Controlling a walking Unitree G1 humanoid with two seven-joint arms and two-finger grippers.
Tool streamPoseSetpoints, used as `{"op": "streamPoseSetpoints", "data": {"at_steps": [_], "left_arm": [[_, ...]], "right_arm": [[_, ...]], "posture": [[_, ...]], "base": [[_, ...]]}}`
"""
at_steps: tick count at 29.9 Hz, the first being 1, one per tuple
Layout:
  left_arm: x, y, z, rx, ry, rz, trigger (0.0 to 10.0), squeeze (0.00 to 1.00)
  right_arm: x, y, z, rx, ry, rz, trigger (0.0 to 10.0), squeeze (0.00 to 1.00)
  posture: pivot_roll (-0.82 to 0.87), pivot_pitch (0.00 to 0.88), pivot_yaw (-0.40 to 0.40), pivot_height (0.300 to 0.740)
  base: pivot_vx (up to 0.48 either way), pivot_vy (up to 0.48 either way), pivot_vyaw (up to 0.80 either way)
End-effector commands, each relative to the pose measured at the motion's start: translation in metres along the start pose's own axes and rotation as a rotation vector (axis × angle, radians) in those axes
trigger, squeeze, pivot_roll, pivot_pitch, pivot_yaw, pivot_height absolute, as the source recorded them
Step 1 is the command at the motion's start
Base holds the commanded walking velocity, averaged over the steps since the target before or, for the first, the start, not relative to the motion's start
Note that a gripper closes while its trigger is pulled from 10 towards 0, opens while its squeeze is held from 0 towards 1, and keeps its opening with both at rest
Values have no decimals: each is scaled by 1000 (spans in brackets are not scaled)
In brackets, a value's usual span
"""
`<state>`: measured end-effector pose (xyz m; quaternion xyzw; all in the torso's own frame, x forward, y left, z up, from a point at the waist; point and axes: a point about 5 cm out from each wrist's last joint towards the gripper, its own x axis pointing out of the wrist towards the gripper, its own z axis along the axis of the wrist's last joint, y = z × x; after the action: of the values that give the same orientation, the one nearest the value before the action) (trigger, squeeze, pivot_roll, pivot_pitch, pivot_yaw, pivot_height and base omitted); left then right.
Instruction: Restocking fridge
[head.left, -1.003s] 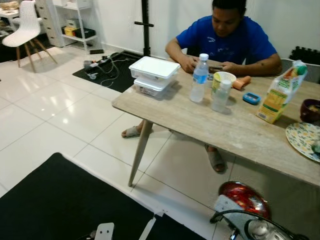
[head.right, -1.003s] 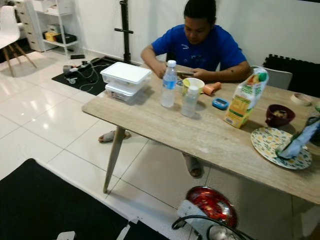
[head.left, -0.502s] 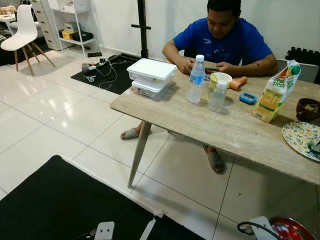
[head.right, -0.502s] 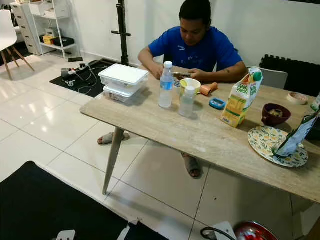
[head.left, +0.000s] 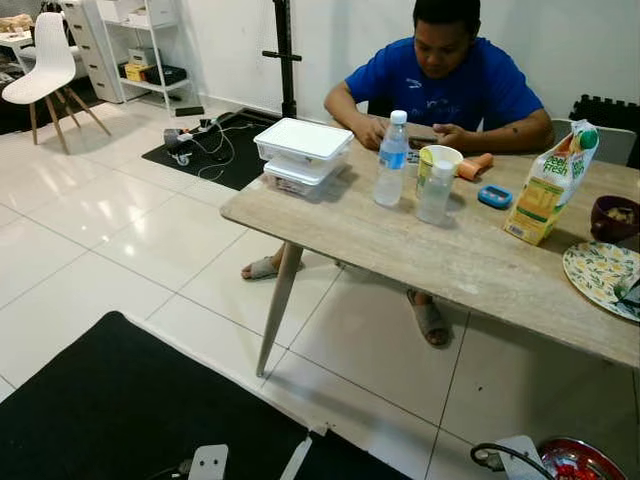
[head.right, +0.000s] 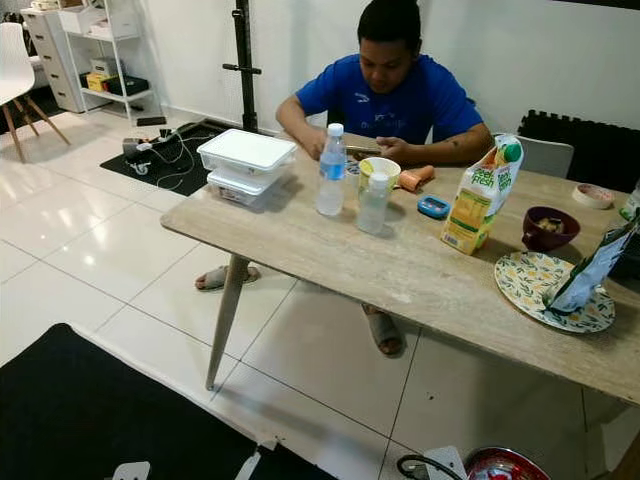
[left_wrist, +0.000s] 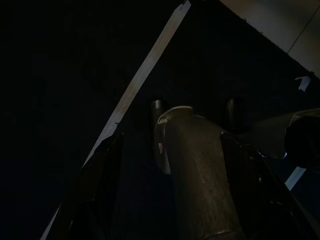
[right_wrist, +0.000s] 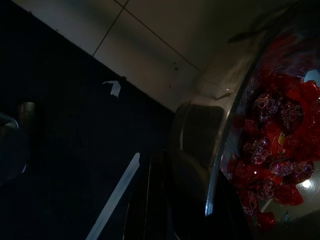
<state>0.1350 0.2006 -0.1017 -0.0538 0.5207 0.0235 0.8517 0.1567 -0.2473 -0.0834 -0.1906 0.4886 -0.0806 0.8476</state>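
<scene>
so the right gripper (right_wrist: 200, 200) down low by the black floor mat (head.left: 120, 400) has its fingers clamped on a metal bowl of shiny red-wrapped sweets (right_wrist: 272, 150), sitting lower in view than a second ago; left fingers, can't tell.

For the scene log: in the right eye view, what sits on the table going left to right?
Stacked white containers → water bottle → small clear bottle → blue case → juice carton → dark bowl → patterned plate.
</scene>
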Motion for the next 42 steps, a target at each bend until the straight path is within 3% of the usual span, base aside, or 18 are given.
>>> {"op": "streamPoseSetpoints", "data": {"at_steps": [1,18,42], "left_arm": [[-1,3,-3,13,19,10,10000,0],[-2,5,-6,14,33,17,10000,0],[-1,3,-8,18,38,14,10000,0]], "right_arm": [[0,-2,3,6,-12,-20,10000,0],[-1,1,-5,-8,15,-9,10000,0],[-1,2,-6,-2,24,0,10000,0]], "posture": [[-16,8,-22,740],[-12,9,-20,740],[-13,8,-28,740]], "base": [[0,0,0],[0,0,0],[-285,0,0]]}}
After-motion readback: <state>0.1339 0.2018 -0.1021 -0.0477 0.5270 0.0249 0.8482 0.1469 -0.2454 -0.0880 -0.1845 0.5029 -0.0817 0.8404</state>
